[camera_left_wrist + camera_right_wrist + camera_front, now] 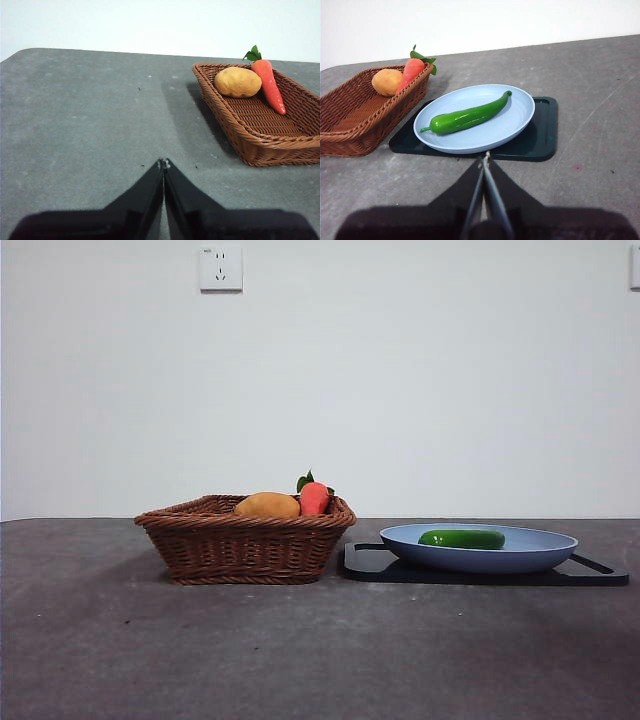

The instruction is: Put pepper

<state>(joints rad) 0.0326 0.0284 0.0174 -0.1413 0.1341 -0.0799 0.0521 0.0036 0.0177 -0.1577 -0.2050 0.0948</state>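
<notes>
Pepper (468, 116) lying across blue plate (520, 120); right gripper (484, 156) closed, empty, near; left gripper (163, 162) likewise, waiting. Risk: glossy curved skin slipping from pinch.

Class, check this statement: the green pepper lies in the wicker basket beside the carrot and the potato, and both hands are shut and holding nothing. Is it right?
One thing is wrong. The pepper lies on the blue plate, not in the basket; the right wrist view shows it. The carrot and potato are in the basket, and both the left hand and the right hand are shut and empty.
</notes>
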